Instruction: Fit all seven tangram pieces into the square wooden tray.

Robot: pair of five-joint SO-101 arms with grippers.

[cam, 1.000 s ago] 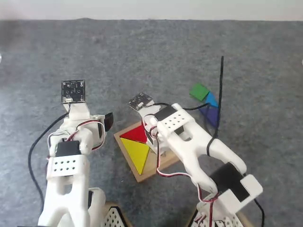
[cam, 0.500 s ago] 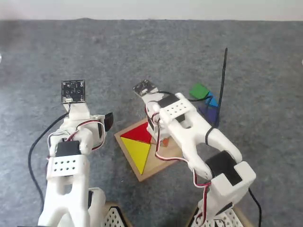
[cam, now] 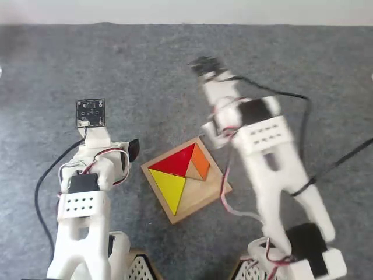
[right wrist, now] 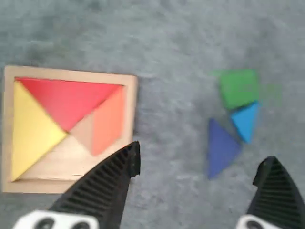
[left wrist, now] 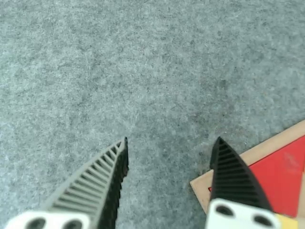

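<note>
Right claw (right wrist: 204, 152) is hovering released between tray (right wrist: 71, 72) and loose pieces (right wrist: 221, 149), likely to fetch one; left claw (left wrist: 172, 139) is gaping, empty.

Tabletop (cam: 145, 70): covered across its visible span by grey fabric (left wrist: 143, 71), felt-like, with short fibrous nap and mottled lighter and darker flecks. Surface lies flat. Same grey fabric underfoot in both wrist views. Pale strip (cam: 186, 11) runs along far edge of high view: off-white, featureless; wall or bare surface, cannot tell. Line between pale strip and grey fabric slightly uneven. Light diffuse and even. Shadows soft, faint.
</note>
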